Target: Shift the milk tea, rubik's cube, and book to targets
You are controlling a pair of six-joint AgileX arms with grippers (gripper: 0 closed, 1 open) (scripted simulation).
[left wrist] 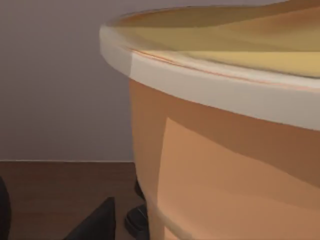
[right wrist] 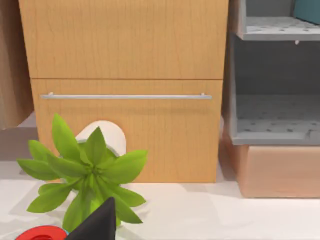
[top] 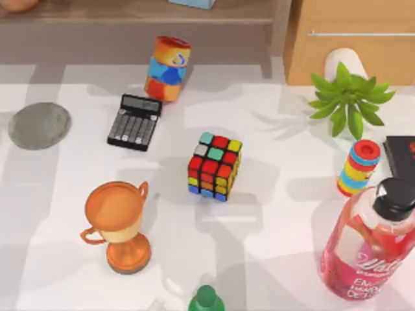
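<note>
The milk tea [left wrist: 225, 165], an orange-tan cup with a creamy yellow top and pale rim, stands on a brown wooden surface close in front of my left gripper [left wrist: 95, 225]. The rubik's cube [top: 214, 166] sits mid-table in the top view. A light-blue corner of the book [top: 193, 2] shows on the shelf at the back edge. The targets are a grey round disc [top: 39, 125] at the far left and a black slab with red marks [top: 401, 152] at the right edge. My right gripper [right wrist: 97, 222] faces a wooden cabinet [right wrist: 125, 90], behind a green plant [right wrist: 85, 172].
A black calculator [top: 134, 121] and a striped can [top: 167, 68] stand left of centre at the back. An orange trophy [top: 120, 223] is front left. At the right are the plant [top: 347, 97], a stack of coloured rings [top: 358, 167] and a pink bottle [top: 369, 246]. A green bottle cap [top: 206, 299] is at the front edge.
</note>
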